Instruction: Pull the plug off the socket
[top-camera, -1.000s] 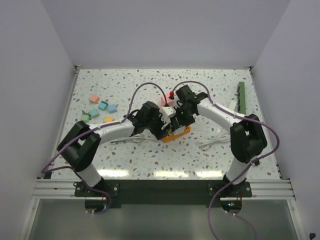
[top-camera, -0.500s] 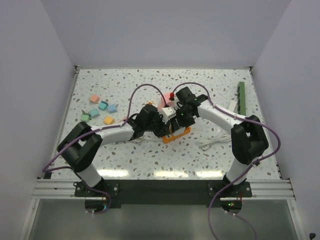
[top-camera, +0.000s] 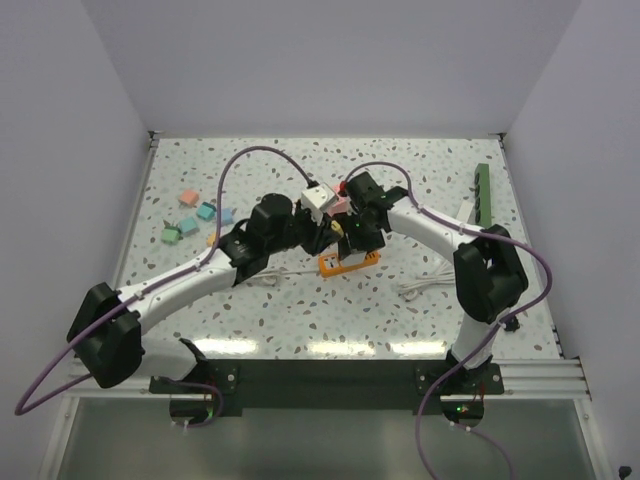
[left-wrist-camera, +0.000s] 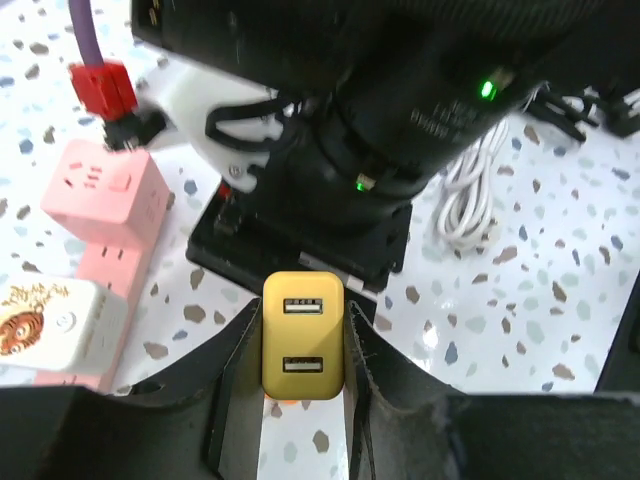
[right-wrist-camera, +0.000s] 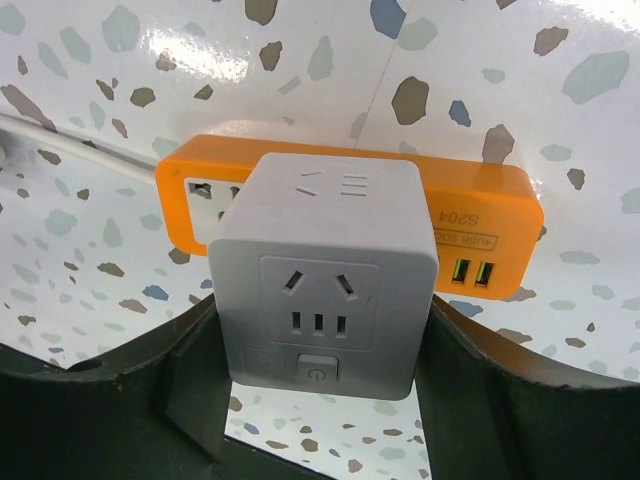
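1. The right gripper (right-wrist-camera: 322, 310) is clamped on the grey cube socket (right-wrist-camera: 325, 230) atop the orange strip (right-wrist-camera: 480, 215); hold it down firmly.
2. The left gripper (left-wrist-camera: 303, 318) is clamped on the yellow plug (left-wrist-camera: 303, 350), already pulled off and held well above that socket.

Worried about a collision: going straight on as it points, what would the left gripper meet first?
Probably the right arm's black wrist body, just beyond the yellow two-port USB charger the left gripper holds; depth unclear.
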